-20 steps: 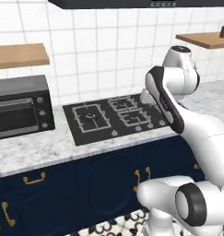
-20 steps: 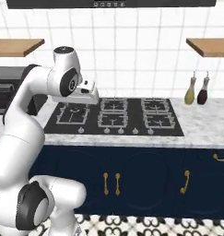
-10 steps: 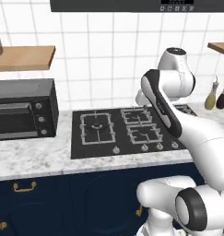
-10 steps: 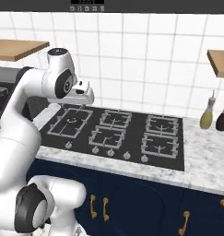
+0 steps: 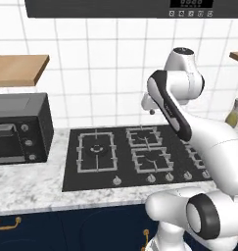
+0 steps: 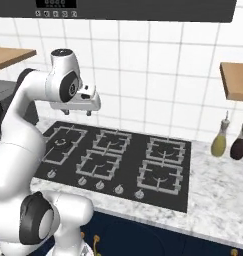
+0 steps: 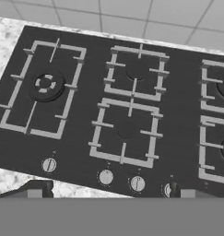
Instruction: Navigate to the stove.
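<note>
The stove (image 5: 121,158) is a wide black gas cooktop with grey square grates and a front row of silver knobs, set in the marble counter straight ahead. It also spans the counter's middle in the right base view (image 6: 118,162). My gripper (image 6: 78,113) hangs above the stove's left half, open, with nothing between its fingers. In the left base view the gripper (image 5: 151,111) peeks out from behind the upper arm link. The hand view looks down on the stove (image 7: 127,115), with the gripper (image 7: 111,191) tips spread wide at the bottom.
A black toaster oven (image 5: 17,130) stands on the counter left of the stove, under a wooden shelf (image 5: 17,68). Two bottles (image 6: 220,142) stand at the right under another shelf (image 6: 235,80). A range hood (image 5: 115,7) hangs above. Navy cabinets (image 5: 32,228) lie below.
The whole picture has shifted: the base has driven closer, so the stove looks larger and sits lower in both base views. The arm holds the same pose.
</note>
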